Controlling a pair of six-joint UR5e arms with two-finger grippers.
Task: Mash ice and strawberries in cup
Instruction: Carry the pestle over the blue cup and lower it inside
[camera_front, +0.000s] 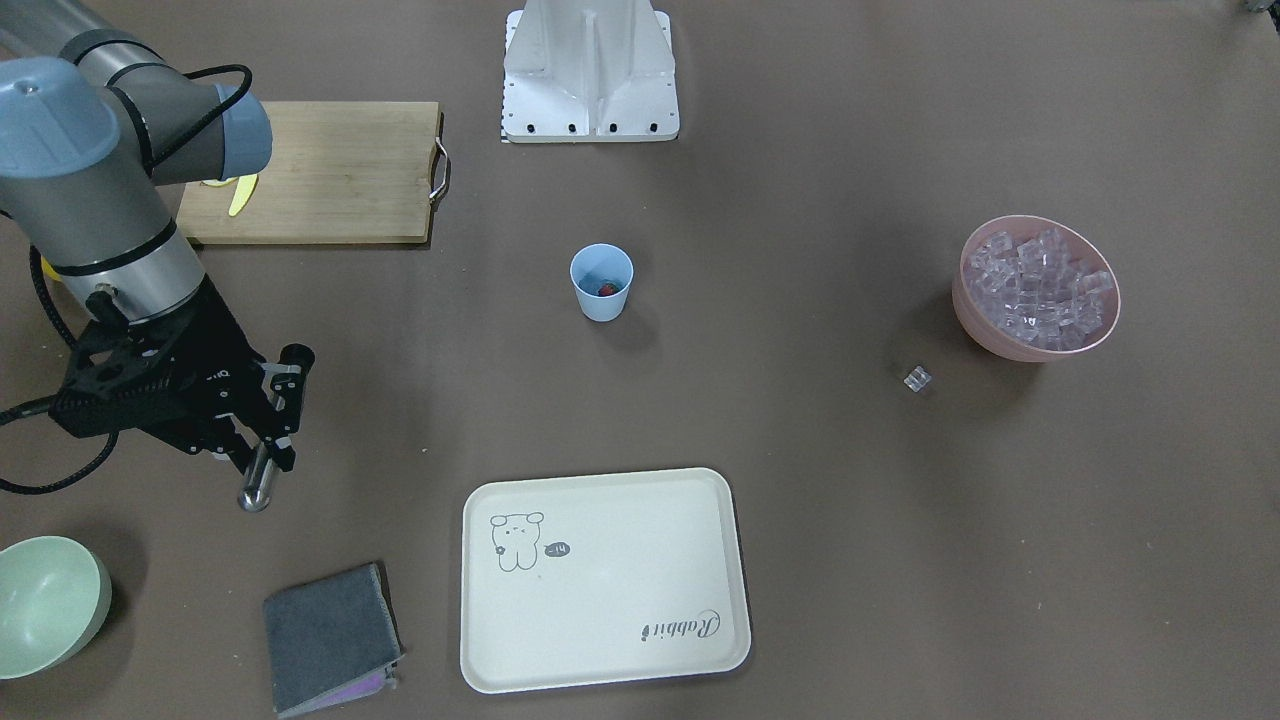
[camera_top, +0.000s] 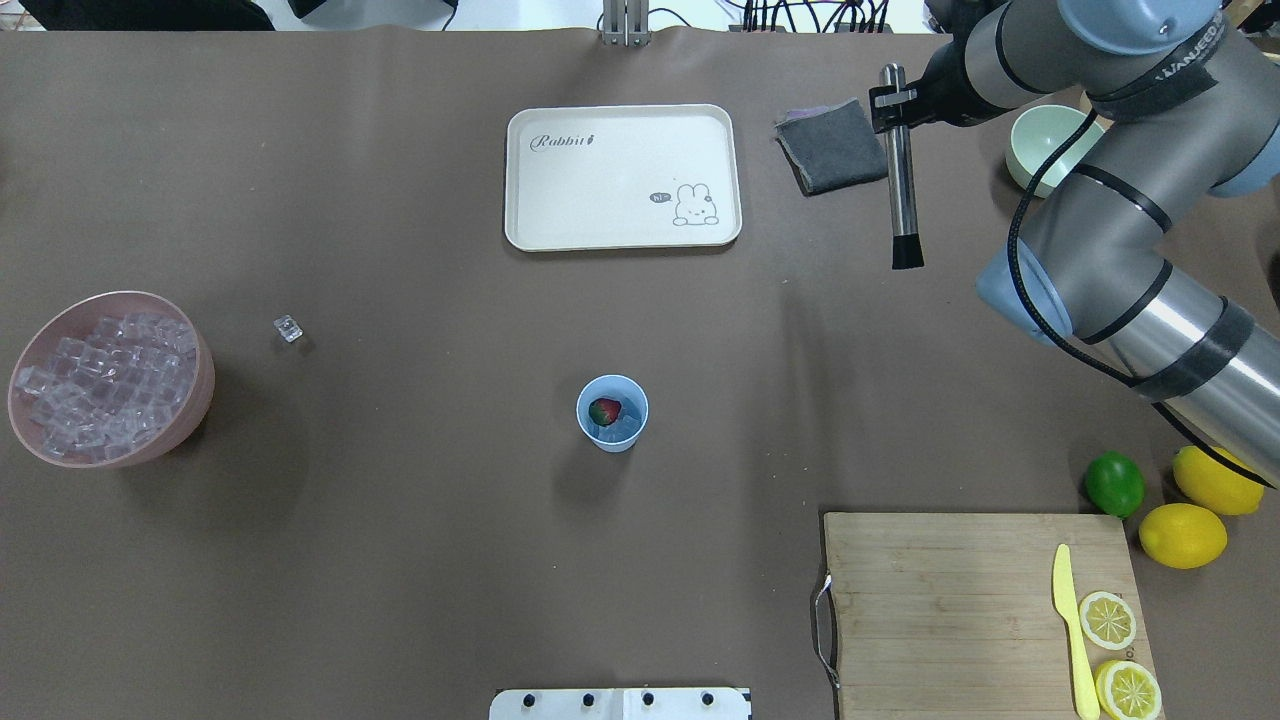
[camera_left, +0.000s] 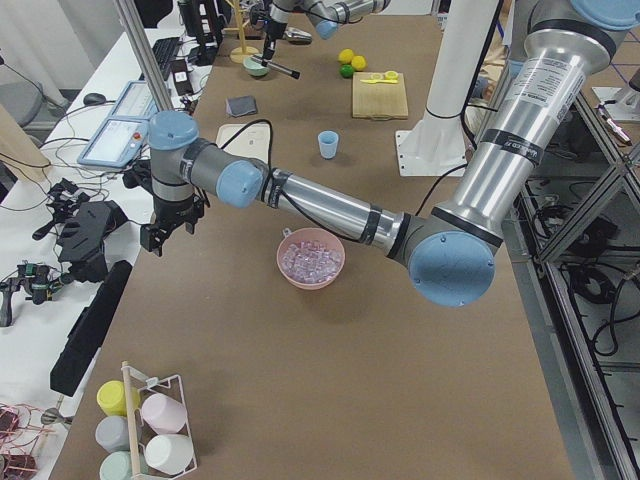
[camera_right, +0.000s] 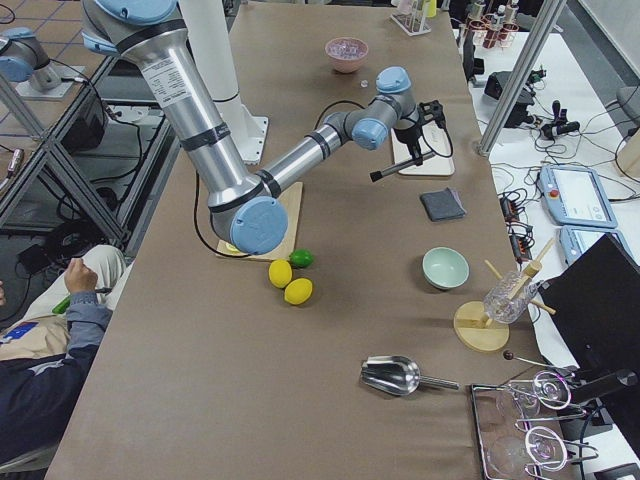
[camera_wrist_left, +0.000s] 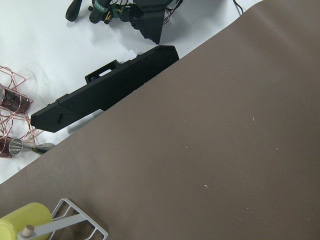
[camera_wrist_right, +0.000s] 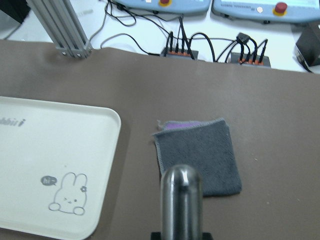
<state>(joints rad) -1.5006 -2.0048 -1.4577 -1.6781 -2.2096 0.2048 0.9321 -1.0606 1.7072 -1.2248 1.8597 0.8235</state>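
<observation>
At the lower right of the overhead view, nearest the robot's base, lies a wooden cutting board (camera_top: 950, 600) with a yellow knife (camera_top: 1068, 620) and two lemon slices (camera_top: 1108, 619) on its right end. Just beyond its right corner sit a green lime (camera_top: 1114, 483) and two whole lemons (camera_top: 1182, 534).

The light-blue cup (camera_top: 612, 447) stands upright in the middle of the frame, well apart from everything else. The red strawberry (camera_top: 604, 410) lies inside it against the left wall, with a clear cube or two beside it.

At the left edge sits a pink bowl (camera_top: 197, 408) heaped with ice (camera_top: 100, 385). One loose cube (camera_top: 288, 328) rests on the table just to the bowl's upper right.

Further off, at top centre, lies a cream tray (camera_top: 610, 190) printed with a rabbit. To its right is a folded grey cloth (camera_top: 835, 150), then a pale green bowl (camera_top: 1040, 150).

At the upper right, the right gripper (camera_top: 893, 100) pinches the top end of a steel muddler (camera_top: 902, 190), which hangs above the table beside the cloth, black tip pointing towards the bottom of the frame.

The left gripper (camera_left: 160, 237) appears only at middle left of the exterior left view, over the table's far edge. Its fingers are spread wide.
</observation>
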